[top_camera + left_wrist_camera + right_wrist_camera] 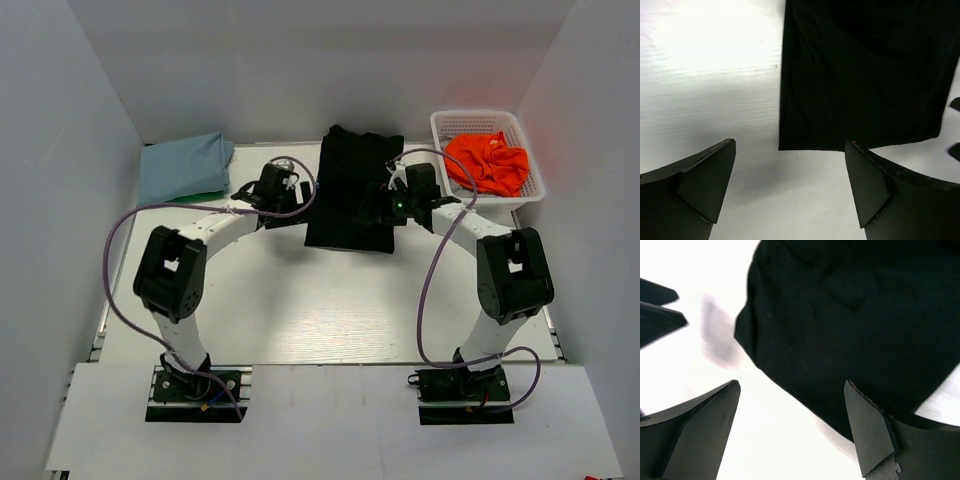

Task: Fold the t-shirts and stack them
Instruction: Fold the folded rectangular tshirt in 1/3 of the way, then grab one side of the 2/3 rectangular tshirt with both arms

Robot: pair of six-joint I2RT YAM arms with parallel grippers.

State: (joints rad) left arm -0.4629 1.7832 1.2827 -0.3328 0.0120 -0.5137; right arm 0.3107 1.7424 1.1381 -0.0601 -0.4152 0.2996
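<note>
Left gripper (287,187) jaws wide apart, nothing between them; right gripper (397,202) same, spread and holding nothing. Count: two arms, one white mesh basket (480,117), four tees. Black t-shirt (350,190) lies folded into a long rectangle, mid-table (320,300) toward the far side, between the two grippers. Light blue tee (180,165) sits folded at far left with a green tee (207,196) edge poking out under it. Orange tee (488,162) is bunched in the basket, far right. Only the top view shows the blue, green and orange tees and the basket. Left wrist view shows the black shirt's straight near hem; right wrist view shows its rounded, rumpled edge. Both arms have elbows raised, with wrists turned inward at the shirt's left and right sides.
</note>
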